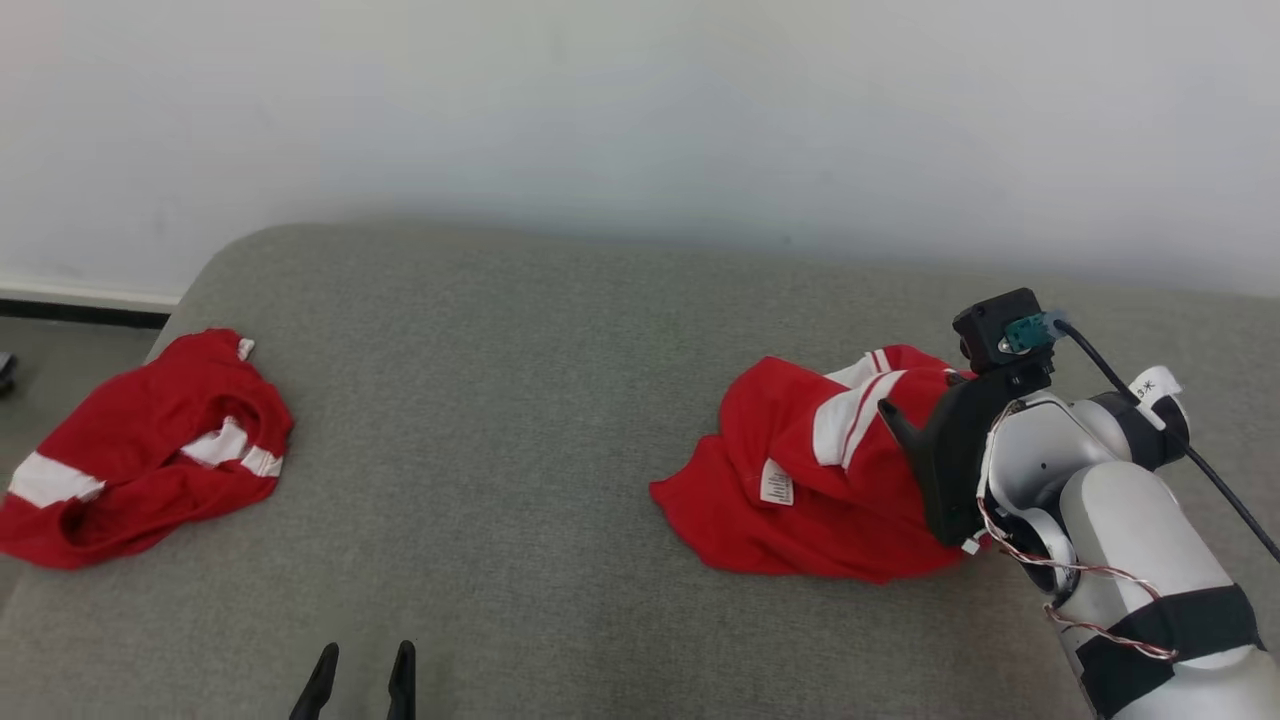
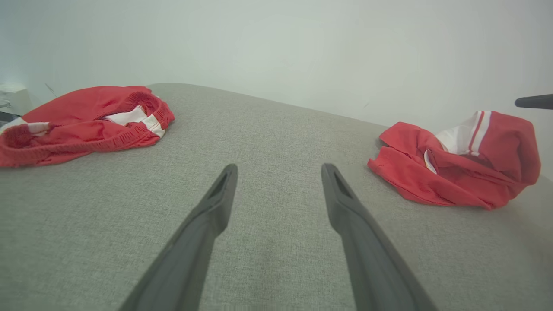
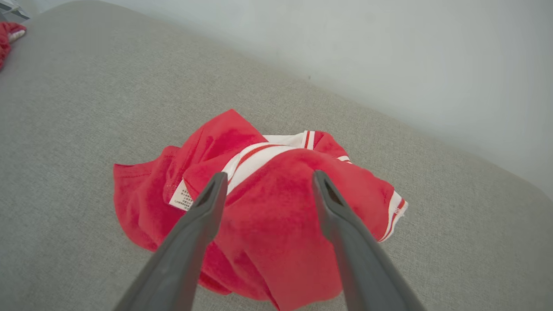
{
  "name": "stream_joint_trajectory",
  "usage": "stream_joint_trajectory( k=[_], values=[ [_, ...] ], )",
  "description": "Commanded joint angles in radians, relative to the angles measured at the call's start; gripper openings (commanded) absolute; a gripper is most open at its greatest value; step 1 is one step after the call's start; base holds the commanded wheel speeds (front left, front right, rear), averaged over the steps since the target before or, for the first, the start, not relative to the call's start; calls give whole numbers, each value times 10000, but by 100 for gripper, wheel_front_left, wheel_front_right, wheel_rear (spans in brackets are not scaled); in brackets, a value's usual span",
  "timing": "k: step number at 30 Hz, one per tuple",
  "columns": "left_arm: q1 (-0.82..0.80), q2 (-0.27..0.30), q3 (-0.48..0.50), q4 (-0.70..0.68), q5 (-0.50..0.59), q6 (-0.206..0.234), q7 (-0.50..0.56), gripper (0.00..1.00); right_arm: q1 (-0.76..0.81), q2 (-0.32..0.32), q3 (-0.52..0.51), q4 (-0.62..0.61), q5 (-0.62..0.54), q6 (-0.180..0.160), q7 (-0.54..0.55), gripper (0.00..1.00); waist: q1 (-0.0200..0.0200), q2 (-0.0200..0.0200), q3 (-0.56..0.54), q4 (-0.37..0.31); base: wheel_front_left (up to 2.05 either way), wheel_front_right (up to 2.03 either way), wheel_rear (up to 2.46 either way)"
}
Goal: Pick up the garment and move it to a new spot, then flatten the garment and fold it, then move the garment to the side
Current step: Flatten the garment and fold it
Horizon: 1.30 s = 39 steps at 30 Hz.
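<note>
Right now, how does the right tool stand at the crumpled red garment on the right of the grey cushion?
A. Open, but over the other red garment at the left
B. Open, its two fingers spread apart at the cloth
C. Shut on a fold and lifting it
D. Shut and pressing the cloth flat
B: in the right wrist view the right tool has its fingers wide apart, with the red garment lying crumpled beyond them and no cloth pinched between them.

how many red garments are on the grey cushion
2. The left garment lies crumpled at the cushion's left edge; the right garment sits by the right gripper.
</note>
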Motion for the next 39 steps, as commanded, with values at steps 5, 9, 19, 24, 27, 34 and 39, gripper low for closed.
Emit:
stream_joint_trajectory(
  k=[5,9,19,24,27,34,39],
  values=[
    [-117,-89,-34,-88,105,18,-33,100,-362,-7,-129,754,-693,-22,305,100,-2,-1,551,936,0,0,0],
    [-139,-137,-34,-88,102,18,-33,100,-454,-171,-123,1227,-1049,-22,385,100,-2,-1,636,1143,0,0,0],
    [21,-141,65,-45,139,18,-33,100,-267,-580,-156,1793,-1464,-22,416,0,-2,-1,481,1265,0,0,0],
    [208,-87,140,-16,136,18,-33,100,-430,-477,-13,1415,-1268,-22,7,0,-2,-1,240,1133,0,0,0],
    [298,-110,266,-18,145,18,-33,100,-680,-350,322,1089,-998,-22,-226,0,-2,-1,124,964,0,0,0],
    [503,-52,478,-42,195,18,-34,100,-1912,-382,1925,-17,199,-22,-1116,0,-2,-1,-198,615,0,0,0],
    [534,-35,462,-33,170,18,-34,100,-3209,-500,2981,-579,1059,-22,-1723,0,-2,-1,-399,579,0,0,0]
  ],
)
